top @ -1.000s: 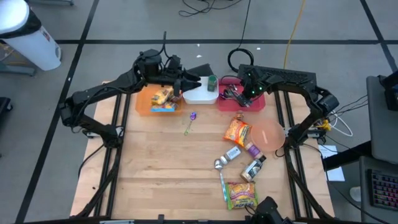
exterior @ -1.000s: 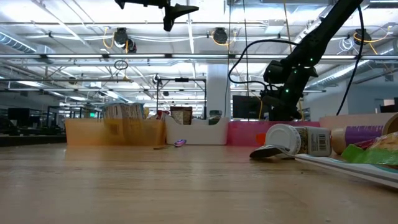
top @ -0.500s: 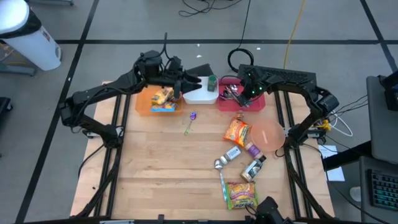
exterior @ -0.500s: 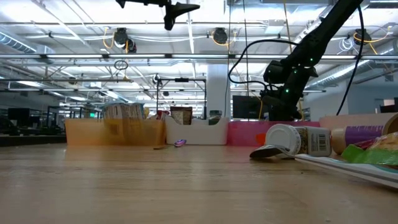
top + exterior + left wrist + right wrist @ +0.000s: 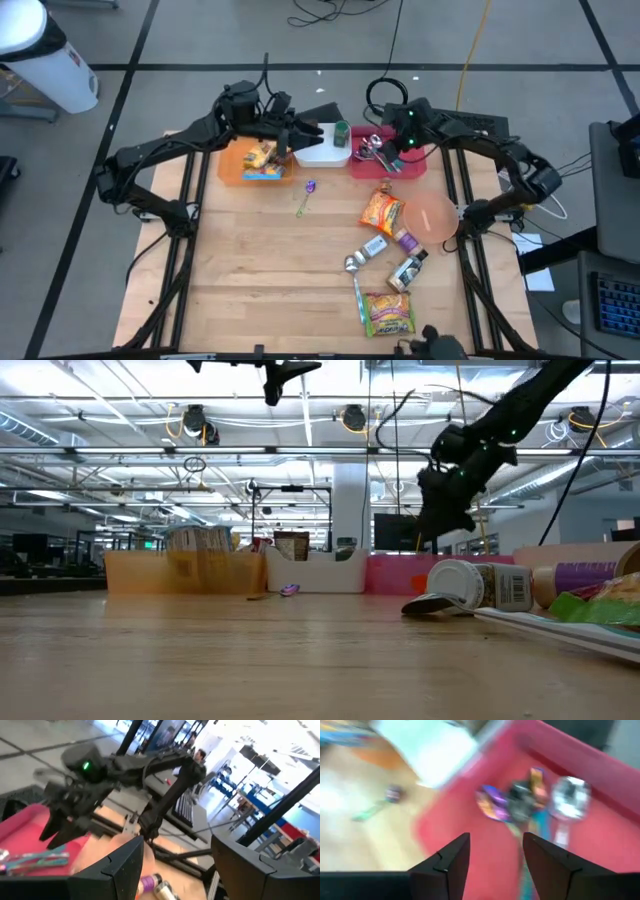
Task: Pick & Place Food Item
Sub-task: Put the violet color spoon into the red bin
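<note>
Two grippers up over the bins on the wooden table (image 5: 250, 260): left gripper (image 5: 318, 128) fingers parted, empty; right gripper (image 5: 385, 158) parted above the red bin (image 5: 415, 166), noodle packet (image 5: 381, 211) lying just beside it.

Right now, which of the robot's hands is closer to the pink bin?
The right. The right hand hangs open just above the pink bin, while the left hand is farther off, over by the white bin.

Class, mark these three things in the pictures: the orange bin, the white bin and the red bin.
orange bin (image 5: 232, 170), high view, on its bare floor at the left end.
white bin (image 5: 322, 152), high view, on its bare middle.
red bin (image 5: 600, 847), right wrist view, on its bare floor.
</note>
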You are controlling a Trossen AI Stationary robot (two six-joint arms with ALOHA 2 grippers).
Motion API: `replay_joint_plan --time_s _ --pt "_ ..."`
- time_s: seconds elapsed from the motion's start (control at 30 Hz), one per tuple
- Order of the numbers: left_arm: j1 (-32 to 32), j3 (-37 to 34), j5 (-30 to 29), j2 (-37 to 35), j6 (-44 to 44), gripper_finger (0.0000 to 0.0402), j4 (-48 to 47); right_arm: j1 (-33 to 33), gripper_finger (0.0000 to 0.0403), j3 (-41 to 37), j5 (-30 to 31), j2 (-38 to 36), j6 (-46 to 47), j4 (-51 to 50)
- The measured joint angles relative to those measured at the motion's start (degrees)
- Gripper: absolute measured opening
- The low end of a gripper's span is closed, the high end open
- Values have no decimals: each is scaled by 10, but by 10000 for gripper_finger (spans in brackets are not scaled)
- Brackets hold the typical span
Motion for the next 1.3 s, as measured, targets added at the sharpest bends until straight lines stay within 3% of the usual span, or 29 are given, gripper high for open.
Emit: replay_joint_plan --time_s 0.13,0.23,0.53,0.97,1.13,1.3 --pt "-12 0 -2 0 13 241 -57 26 186 0 -76 -36 42 34" --pt "-26 0 -15 0 23 241 -111 59 187 0 -99 -58 76 63" --pt "-87 0 -36 0 16 241 -207 191 182 0 -99 -81 159 148" --pt "-154 0 -82 1 29 241 -198 360 176 -10 -94 -75 177 228" --pt "-170 0 -98 4 13 241 -156 404 176 -18 -19 -76 270 295" --pt "-199 0 -93 4 10 241 -206 450 176 -29 24 -76 326 361"
